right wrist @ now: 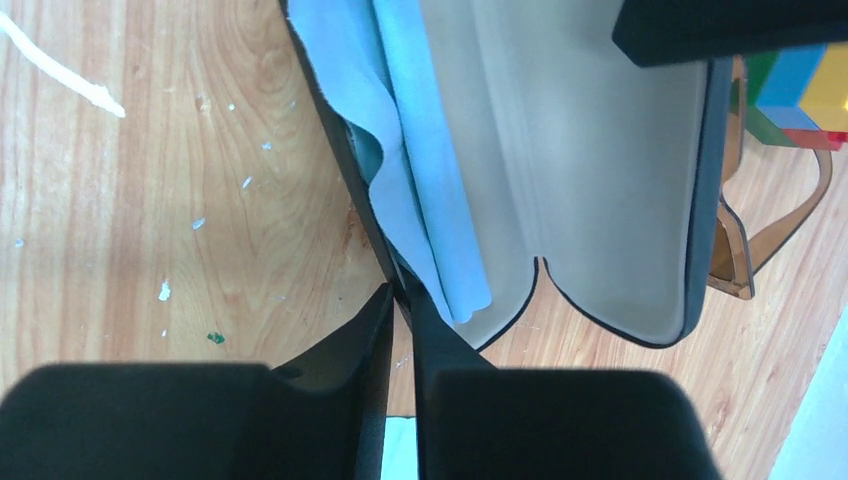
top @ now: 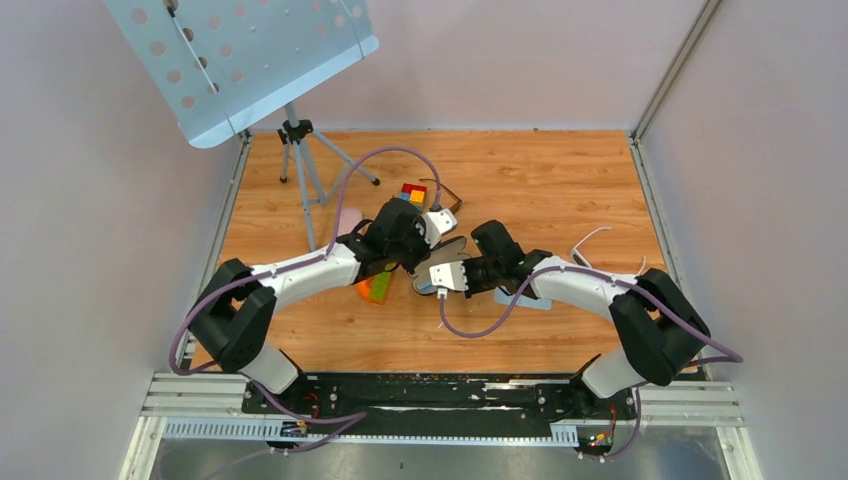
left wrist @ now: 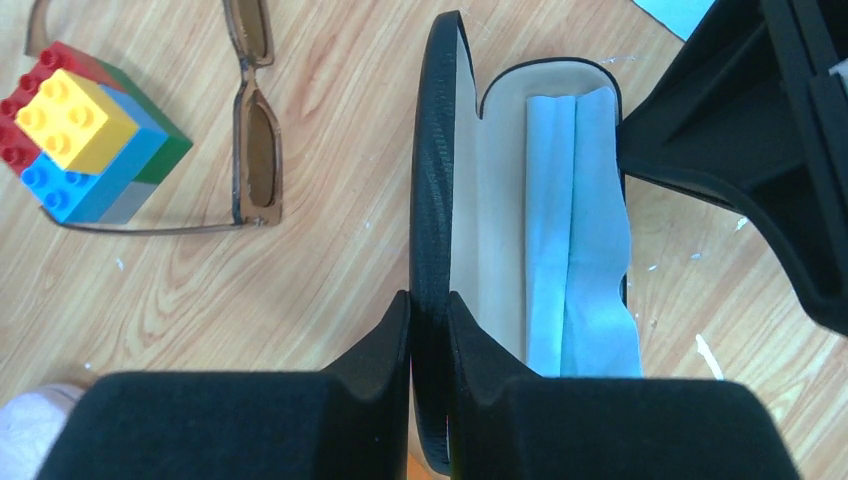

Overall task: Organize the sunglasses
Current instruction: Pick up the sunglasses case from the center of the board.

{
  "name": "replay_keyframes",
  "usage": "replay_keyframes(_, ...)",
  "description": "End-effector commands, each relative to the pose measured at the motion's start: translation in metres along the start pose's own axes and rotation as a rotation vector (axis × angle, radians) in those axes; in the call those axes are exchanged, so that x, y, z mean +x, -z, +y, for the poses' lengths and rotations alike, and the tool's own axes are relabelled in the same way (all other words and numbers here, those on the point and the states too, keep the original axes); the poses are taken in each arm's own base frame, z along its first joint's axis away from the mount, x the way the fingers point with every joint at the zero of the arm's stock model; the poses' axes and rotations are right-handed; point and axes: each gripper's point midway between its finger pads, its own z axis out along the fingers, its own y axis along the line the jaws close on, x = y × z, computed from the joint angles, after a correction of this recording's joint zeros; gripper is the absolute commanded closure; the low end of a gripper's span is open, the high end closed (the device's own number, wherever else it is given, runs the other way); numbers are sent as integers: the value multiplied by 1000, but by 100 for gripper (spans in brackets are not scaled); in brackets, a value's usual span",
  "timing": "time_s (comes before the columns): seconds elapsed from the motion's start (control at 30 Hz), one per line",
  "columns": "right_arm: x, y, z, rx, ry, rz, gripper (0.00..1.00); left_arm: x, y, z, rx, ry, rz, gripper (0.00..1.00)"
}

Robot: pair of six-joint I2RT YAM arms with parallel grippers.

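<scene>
1. The sunglasses lie on the wooden table, outside the case and on the lid's outer side. They are near the case but not touching it. No pincer holds them.
2. Their temple arms are unfolded, and the brown-tinted lenses sit in a line along the thin brown frame.
3. A block of toy bricks in red, yellow, blue, green and grey stands between the two temple arms. One arm runs along the block's base.
4. The black glasses case is open, with its lid raised on edge and its beige lining showing.
5. A light-blue cleaning cloth lies folded lengthwise in the case. One edge of it spills over the rim.
6. The left pincer is pinching the raised lid, one finger on the textured black outside and one on the lined inside.
7. The right pincer grips the opposite rim, on the side where the cloth hangs. Its fingers are drawn close, with the thin rim between them.
8. From above, both arms reach inward and meet over the case near the middle of the table.
9. A perforated music stand on a tripod stands at the far left corner.
</scene>
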Motion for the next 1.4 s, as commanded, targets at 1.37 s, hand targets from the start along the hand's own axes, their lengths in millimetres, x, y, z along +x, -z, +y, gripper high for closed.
replay_keyframes(1.37, 7, 138, -75, 82, -980, -429, 62, -58, 89, -45, -627, -763, -388, 100)
